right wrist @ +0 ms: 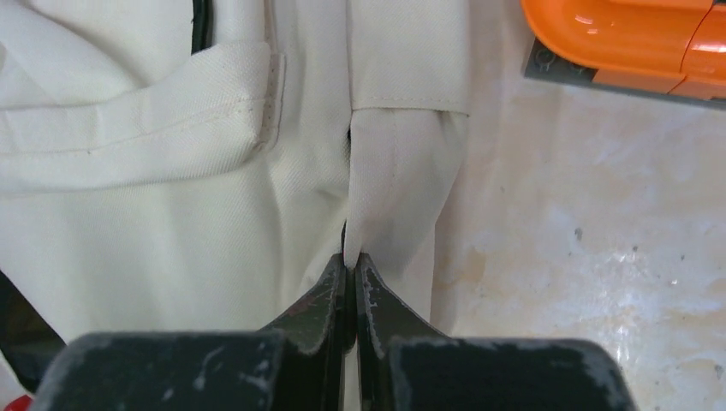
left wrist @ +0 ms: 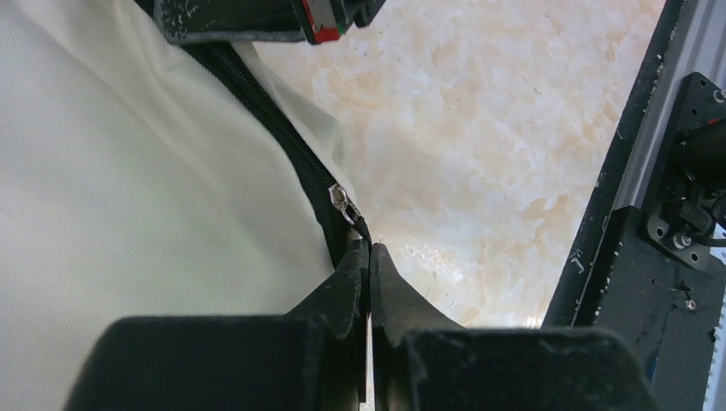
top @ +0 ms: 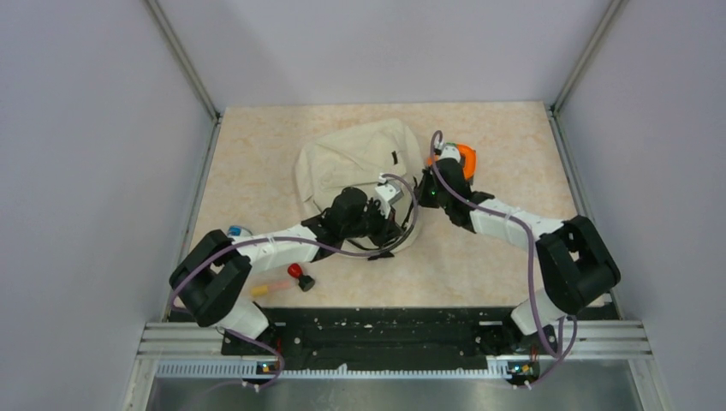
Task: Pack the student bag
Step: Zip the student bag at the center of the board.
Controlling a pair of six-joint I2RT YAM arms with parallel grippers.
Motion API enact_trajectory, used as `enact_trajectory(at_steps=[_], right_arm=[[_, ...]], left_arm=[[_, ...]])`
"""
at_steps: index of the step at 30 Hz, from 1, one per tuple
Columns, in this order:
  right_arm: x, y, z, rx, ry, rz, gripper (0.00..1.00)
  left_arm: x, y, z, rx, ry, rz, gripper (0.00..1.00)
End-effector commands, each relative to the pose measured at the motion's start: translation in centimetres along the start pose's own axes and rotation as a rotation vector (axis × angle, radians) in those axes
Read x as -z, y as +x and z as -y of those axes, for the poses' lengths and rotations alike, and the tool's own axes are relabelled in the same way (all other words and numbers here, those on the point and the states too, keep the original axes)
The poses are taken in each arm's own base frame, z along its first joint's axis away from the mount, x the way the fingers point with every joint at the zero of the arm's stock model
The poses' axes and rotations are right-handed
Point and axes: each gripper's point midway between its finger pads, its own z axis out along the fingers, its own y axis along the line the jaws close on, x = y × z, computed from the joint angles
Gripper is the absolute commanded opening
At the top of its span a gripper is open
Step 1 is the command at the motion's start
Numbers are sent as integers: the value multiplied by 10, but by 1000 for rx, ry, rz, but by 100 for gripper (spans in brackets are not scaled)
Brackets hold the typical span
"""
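Both pincers of mine are at the student bag [top: 355, 158], which lies in the middle of the table [top: 514, 137] when seen from above. My left pincer [top: 389, 195] is at its near edge and my right pincer [top: 425, 190] at its right edge, close to each other; from this height I cannot see the jaws well. An orange object [top: 467, 158] lies just beside my right wrist, and a small red-capped thing [top: 296, 272] lies near my left arm.

From the left wrist, my jaws are pressed together, it seems on the end of the bag's black zipper line, just below the silver slider [left wrist: 342, 204].

From the right wrist, my jaws are closed tight on a fold of the cream cloth at the bag's side. The orange object lies on the table, apart from the bag.
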Motion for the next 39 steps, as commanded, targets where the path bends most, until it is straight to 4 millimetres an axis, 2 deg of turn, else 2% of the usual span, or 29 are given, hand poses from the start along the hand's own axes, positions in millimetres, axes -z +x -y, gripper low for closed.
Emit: enact_trajectory(at_steps=[1, 5, 12, 16, 19, 22, 23, 25, 27, 30, 33, 36, 39], right_arm=[[-8, -81, 1, -20, 28, 229, 0], [-15, -93, 5, -16, 43, 245, 0], [-26, -111, 8, -10, 49, 265, 0], [-22, -122, 8, -7, 36, 283, 0], [-13, -127, 0, 13, -8, 288, 1], [3, -124, -10, 24, -71, 273, 34], [10, -121, -11, 24, -83, 270, 44], [28, -112, -9, 14, -97, 261, 58], [43, -100, -7, -5, -115, 250, 65], [61, -74, -3, -56, -145, 214, 68], [74, -42, -9, -131, -221, 147, 65], [81, -16, -22, -201, -293, 91, 64], [83, 3, -43, -201, -341, 57, 67]], left_arm=[[12, 10, 15, 17, 42, -42, 0], [15, 23, 12, 20, 25, -80, 0], [24, 39, -5, 30, -74, -114, 0], [24, 46, -8, 54, -89, -122, 0], [23, 38, -7, 62, -89, -94, 0], [21, 23, -3, 72, -73, -51, 0], [20, 17, -1, 81, -64, -32, 0], [18, 6, 5, 96, -39, 8, 0], [15, -1, 8, 109, -19, 37, 0], [12, -8, 12, 122, 3, 58, 0], [10, -11, 15, 125, 21, 66, 0], [11, -12, 17, 122, 30, 66, 0], [10, -12, 17, 121, 36, 67, 0]])
